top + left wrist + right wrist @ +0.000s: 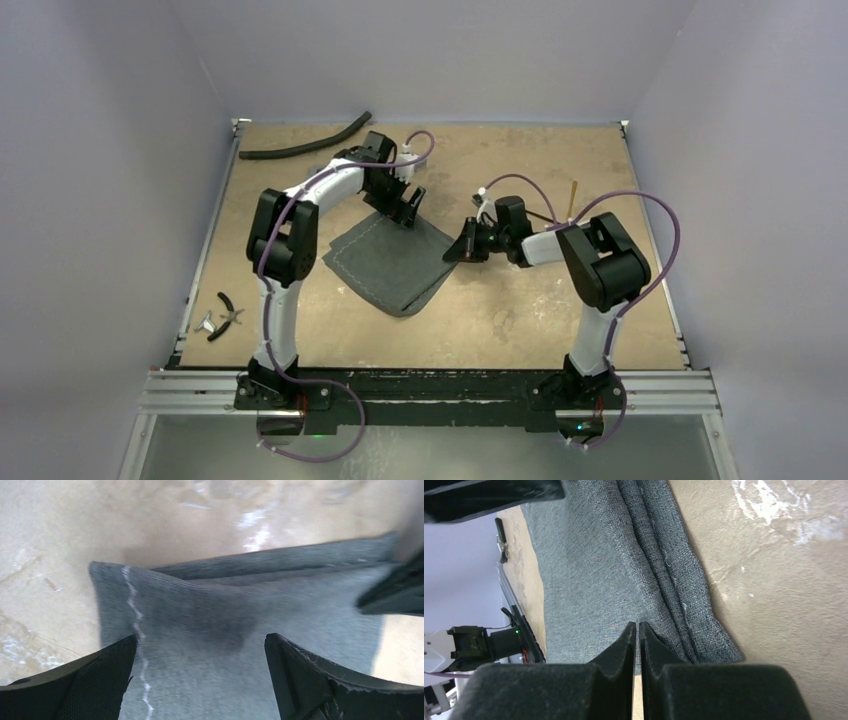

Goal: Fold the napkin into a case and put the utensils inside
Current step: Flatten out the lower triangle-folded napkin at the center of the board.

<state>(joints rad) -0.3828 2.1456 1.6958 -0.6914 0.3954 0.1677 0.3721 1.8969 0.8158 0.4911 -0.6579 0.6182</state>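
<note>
The grey napkin [395, 265] lies folded in the middle of the table, with stacked layers along its right edge [674, 580]. My left gripper [408, 208] is open just above the napkin's far corner, its fingers [75, 680] astride the cloth [210, 610] with nothing between them. My right gripper [462, 247] is shut and empty, its tips [637, 627] over the napkin's right edge. The gold utensil [573, 200] and the thin black one [540, 215] lie behind the right arm, partly hidden by it.
A long black hose [305, 145] lies at the far left. A small hand tool [222, 315] lies near the table's left edge. The two grippers are close together over the napkin; a left finger [489, 495] shows in the right wrist view.
</note>
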